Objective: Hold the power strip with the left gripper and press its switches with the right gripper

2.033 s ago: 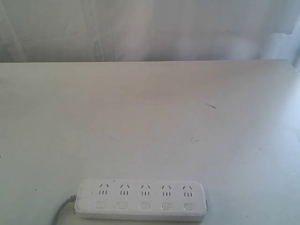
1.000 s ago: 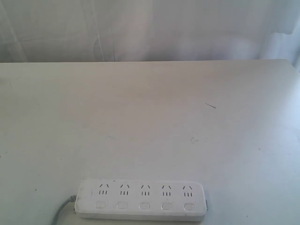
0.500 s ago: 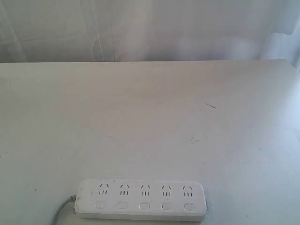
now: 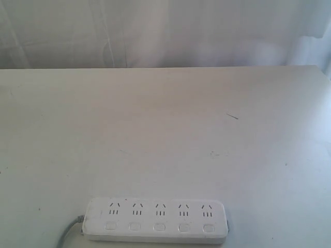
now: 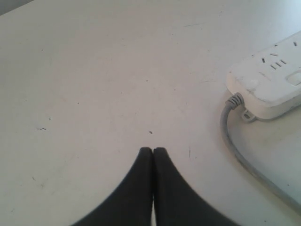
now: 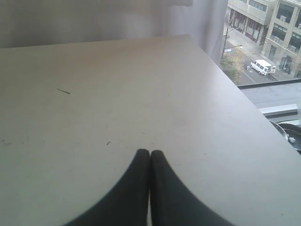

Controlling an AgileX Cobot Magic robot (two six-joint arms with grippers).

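The white power strip (image 4: pixel 155 220) lies flat at the near edge of the table in the exterior view, its row of switches (image 4: pixel 159 226) under the sockets and its grey cord (image 4: pixel 69 231) leaving at the left end. Neither arm shows in that view. In the left wrist view my left gripper (image 5: pixel 153 149) is shut and empty above bare table, apart from the strip's cord end (image 5: pixel 268 80) and the cord (image 5: pixel 235 141). My right gripper (image 6: pixel 149 152) is shut and empty over bare table; the strip is out of its view.
The white table (image 4: pixel 165 129) runs back to a pale curtain (image 4: pixel 165 31). In the right wrist view the table's edge (image 6: pixel 244 94) borders a window onto a street, and a dark round object (image 6: pixel 289 134) sits beyond that edge.
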